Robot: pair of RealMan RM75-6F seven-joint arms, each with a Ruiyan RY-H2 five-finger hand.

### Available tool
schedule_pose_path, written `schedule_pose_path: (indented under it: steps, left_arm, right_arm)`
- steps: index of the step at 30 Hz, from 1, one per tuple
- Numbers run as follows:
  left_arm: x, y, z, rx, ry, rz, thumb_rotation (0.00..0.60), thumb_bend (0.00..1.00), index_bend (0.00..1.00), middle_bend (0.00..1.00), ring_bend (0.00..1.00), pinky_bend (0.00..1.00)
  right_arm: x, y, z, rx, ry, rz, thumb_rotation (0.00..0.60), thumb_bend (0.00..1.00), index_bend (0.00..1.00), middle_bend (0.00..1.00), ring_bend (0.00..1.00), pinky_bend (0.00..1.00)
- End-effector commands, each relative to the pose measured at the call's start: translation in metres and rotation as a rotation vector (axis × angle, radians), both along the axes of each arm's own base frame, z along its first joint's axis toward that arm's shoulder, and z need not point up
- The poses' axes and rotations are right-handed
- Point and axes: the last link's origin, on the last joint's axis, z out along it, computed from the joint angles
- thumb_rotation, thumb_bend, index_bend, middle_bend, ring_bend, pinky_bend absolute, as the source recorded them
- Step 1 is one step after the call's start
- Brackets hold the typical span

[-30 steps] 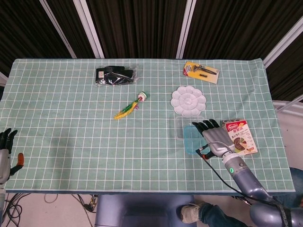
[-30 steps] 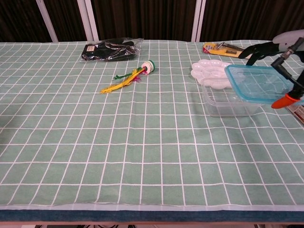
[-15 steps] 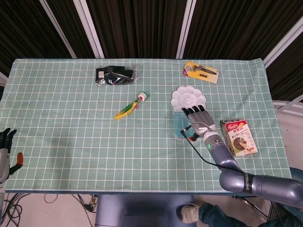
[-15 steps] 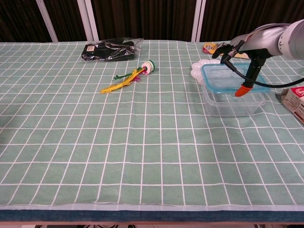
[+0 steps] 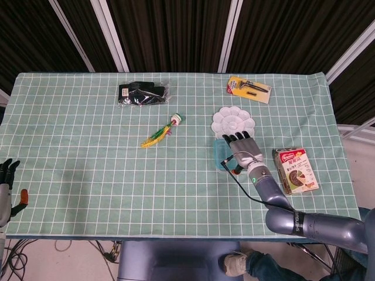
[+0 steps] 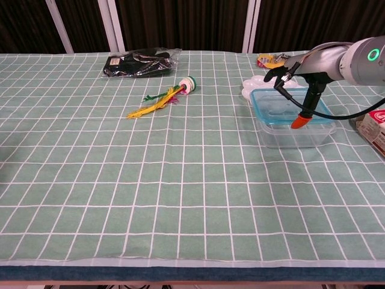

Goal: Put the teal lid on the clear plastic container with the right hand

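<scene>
- The left hand (image 5: 6, 175) sits at the lower left edge of the head view, over the left side of the surface (image 5: 88, 175), fingers apart and holding nothing.
- In the lower right of the head view a food box (image 5: 296, 170) lies flat on the green checked cloth, near the right hand (image 5: 243, 152).
- The right hand lies palm down over the teal lid (image 6: 289, 107), fingers stretched forward across it; it grips the lid.
- The teal lid is held just above the clear plastic container (image 6: 295, 133), right of centre in the chest view, its rim roughly lined up with the container's walls.
- Just behind the container and touching it in view is a white paint palette (image 5: 233, 124).
- Left of centre lies a feathered shuttlecock toy (image 5: 161, 133).
- Toward the upper left, a black item in a clear bag (image 5: 142, 93).
- At the upper right, a carded razor pack (image 5: 249, 89).
</scene>
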Motion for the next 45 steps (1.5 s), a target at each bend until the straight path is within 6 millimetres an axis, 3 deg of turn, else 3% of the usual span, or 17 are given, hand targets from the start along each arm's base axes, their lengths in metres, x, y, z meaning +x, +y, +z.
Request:
schedule_pose_path:
  steps: [1, 18, 45]
  left_arm:
    - [0.000, 0.000, 0.000, 0.000, 0.000, 0.001, 0.600, 0.53, 0.07, 0.00, 0.00, 0.00]
    - [0.000, 0.000, 0.000, -0.003, 0.003, 0.005, 0.600, 0.53, 0.07, 0.00, 0.00, 0.00]
    - [-0.001, 0.001, 0.001, 0.003, 0.024, 0.018, 0.600, 0.53, 0.07, 0.00, 0.00, 0.00]
  right_arm:
    - [-0.001, 0.001, -0.001, -0.004, 0.013, -0.011, 0.600, 0.24, 0.00, 0.43, 0.09, 0.00]
    - [0.006, 0.008, 0.006, -0.013, -0.001, -0.019, 0.600, 0.24, 0.00, 0.43, 0.09, 0.00]
    - [-0.002, 0.010, -0.006, 0.013, 0.013, 0.008, 0.600, 0.24, 0.00, 0.43, 0.09, 0.00]
